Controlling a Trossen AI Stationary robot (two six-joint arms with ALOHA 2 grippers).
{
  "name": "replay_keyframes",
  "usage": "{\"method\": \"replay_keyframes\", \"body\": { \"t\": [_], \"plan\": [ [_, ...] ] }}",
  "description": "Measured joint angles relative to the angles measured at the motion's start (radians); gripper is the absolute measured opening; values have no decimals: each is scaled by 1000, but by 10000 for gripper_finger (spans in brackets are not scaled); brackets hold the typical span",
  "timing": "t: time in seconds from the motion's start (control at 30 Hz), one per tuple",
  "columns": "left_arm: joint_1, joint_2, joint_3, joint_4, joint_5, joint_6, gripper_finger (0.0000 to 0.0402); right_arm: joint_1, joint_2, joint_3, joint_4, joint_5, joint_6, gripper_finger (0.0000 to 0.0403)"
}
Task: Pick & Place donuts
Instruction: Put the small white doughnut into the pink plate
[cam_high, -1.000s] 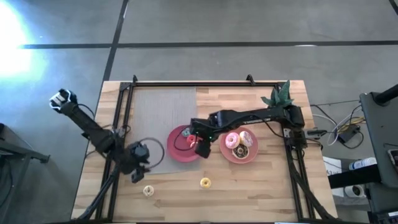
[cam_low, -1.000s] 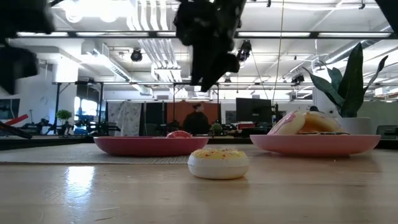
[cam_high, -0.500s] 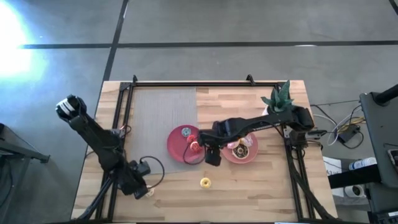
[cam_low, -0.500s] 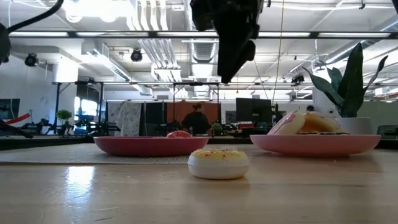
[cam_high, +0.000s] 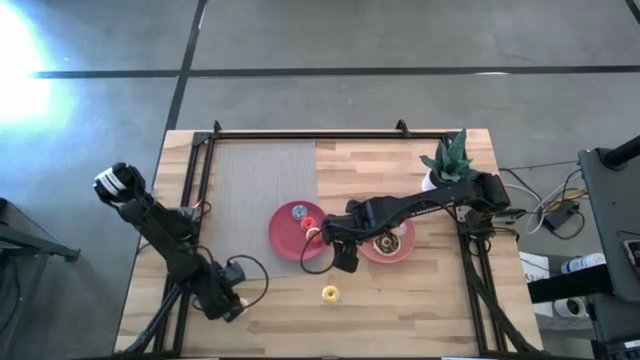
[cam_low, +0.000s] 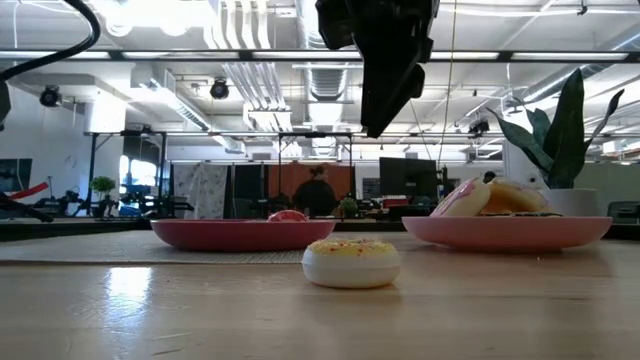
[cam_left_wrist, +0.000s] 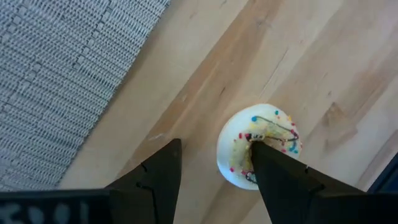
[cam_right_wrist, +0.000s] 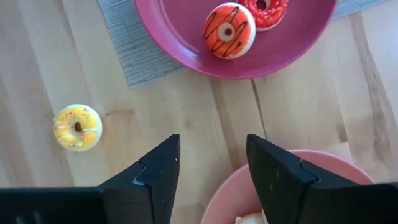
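Since 1 s ago: right gripper (cam_high: 344, 262) moved off red plate (cam_right_wrist: 186, 53), fingers spread, empty, hovering; yellow donut (cam_high: 330, 294) just beyond, likely next. Left gripper (cam_left_wrist: 214, 165) spread, straddling cream donut (cam_left_wrist: 260, 144) for pickup.

No readable text, label, brand or number shows anywhere.

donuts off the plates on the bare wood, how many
2: a yellow one near the red plate, and a cream one by the mat, under the open left claw. More may be hidden.
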Motion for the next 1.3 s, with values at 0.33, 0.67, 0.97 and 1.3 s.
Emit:
{"method": "replay_keyframes", "body": {
  "t": [0.33, 0.67, 0.97, 1.3],
  "plan": [
    [0, 14, 30, 35, -25, -2, 66, -9, 0, 0, 8, 31, -1, 176],
    [20, -51, 78, 30, -251, 47, 2, -11, -3, 0, 15, 40, 0, 175],
    [358, -136, 74, 38, -265, 417, 1, -9, -24, 0, 18, 40, 50, 148],
    [675, -53, 104, 135, -111, 750, 0, 77, -135, -35, -144, 200, 292, 130]
  ]
}}
